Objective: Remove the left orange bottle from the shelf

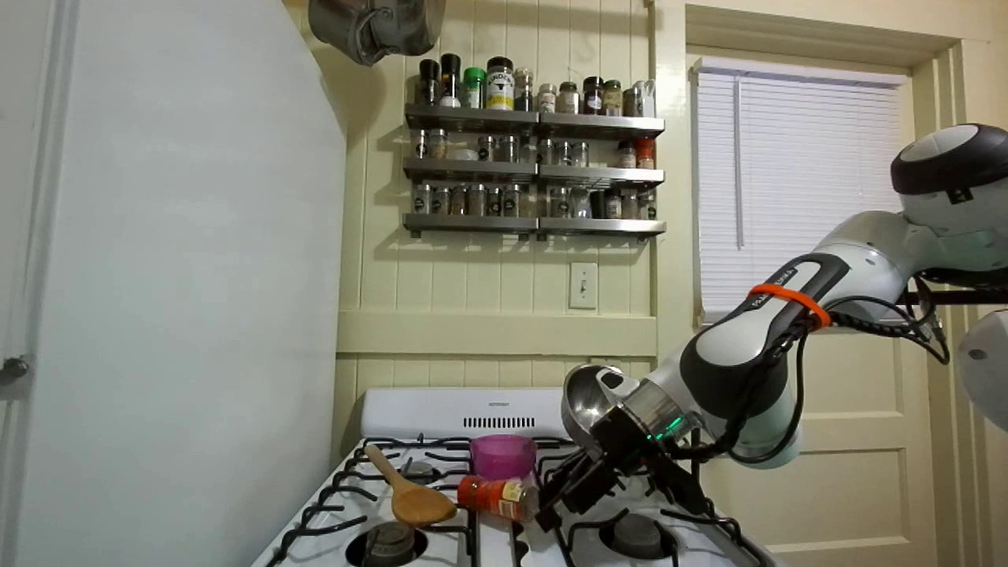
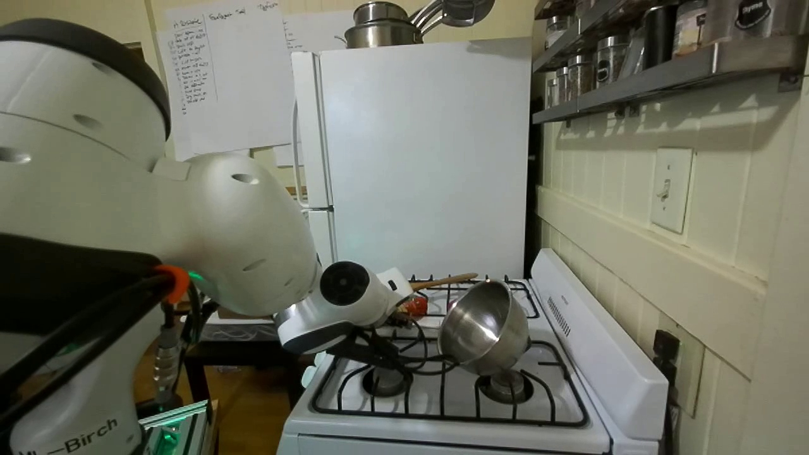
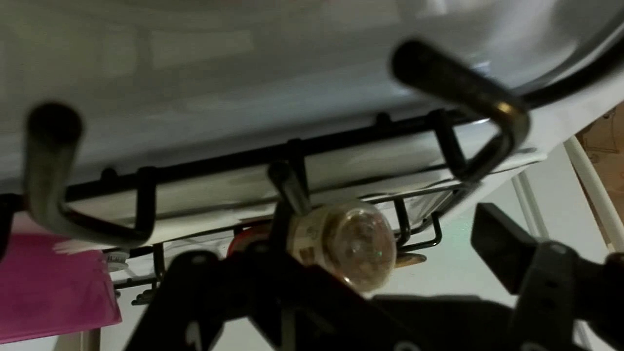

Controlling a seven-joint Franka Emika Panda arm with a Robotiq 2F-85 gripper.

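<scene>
In an exterior view, stacked metal pots (image 2: 382,28) sit on the fridge (image 2: 423,158) at the left; their insides cannot be seen. On the far wall is the shelf (image 1: 472,120), three tiers lined with small containers: tall dark-capped jars (image 1: 429,83) at the left of the top tier, then a green-lidded shaker (image 1: 474,88) and a large black-lidded jar (image 1: 500,85). Silver-lidded jars (image 1: 476,201) take up much of the lower tiers, their contents too small to name.

Below, on the stove (image 1: 437,402), a wooden spoon (image 1: 421,504) lies left of the orange bottle (image 1: 498,498). That bottle is on its side, clear base to the right, its contents too blurred to tell. A pink container (image 1: 504,455) stands on its far side. The gripper (image 3: 382,239) has its fingers wide apart; the wrist view shows the bottle's base between them, with a gap beside one finger. Farther right, a metal bowl (image 2: 483,328) tilts over the far right burner. At the middle tier's right end stands another orange-red bottle (image 1: 645,153).
</scene>
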